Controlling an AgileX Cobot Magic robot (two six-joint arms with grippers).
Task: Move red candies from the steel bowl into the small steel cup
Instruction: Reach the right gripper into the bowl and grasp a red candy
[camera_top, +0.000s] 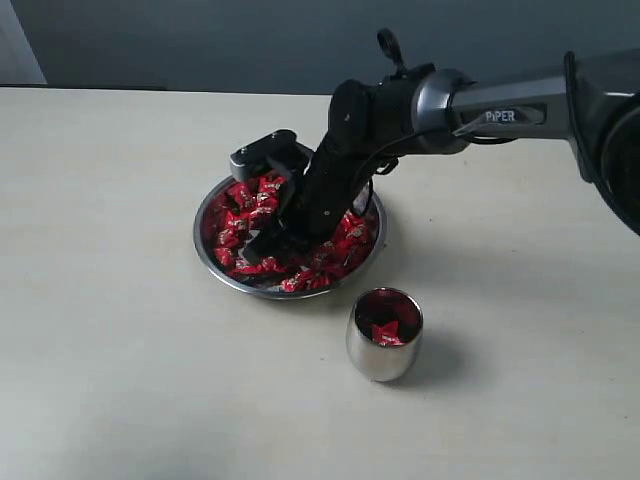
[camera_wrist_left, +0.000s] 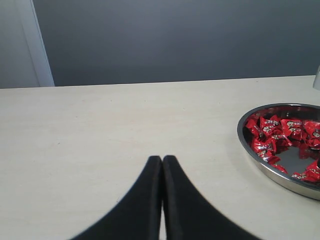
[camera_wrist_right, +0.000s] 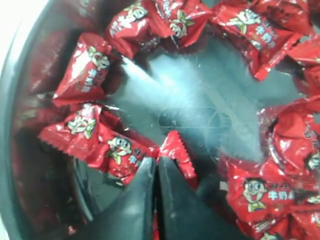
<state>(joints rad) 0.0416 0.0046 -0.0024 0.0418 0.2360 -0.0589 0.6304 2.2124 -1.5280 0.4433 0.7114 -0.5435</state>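
Right fingers (camera_wrist_right: 135, 200) pinch a candy (camera_wrist_right: 176, 154) by its crimped edge; light, slick wrapper, likely firmer held mid-body. Left fingers (camera_wrist_left: 142, 200) pressed together, empty.

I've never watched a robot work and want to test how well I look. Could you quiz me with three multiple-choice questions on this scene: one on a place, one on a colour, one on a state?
1. Where is the tip of the right gripper?
A) inside the steel bowl
B) inside a drawer
C) on a shelf

2. What colour are the wrappers inside the small steel cup?
A) blue
B) red
C) gold

3. How do the jaws of the left gripper stand?
A) wide open
B) shut on a spoon
C) shut, holding nothing

Answers:
1 A: the arm reaches down among the red candies in the wide dish.
2 B: shiny red wrappers show through the cup's mouth.
3 C: its two dark fingers press together with nothing between them.
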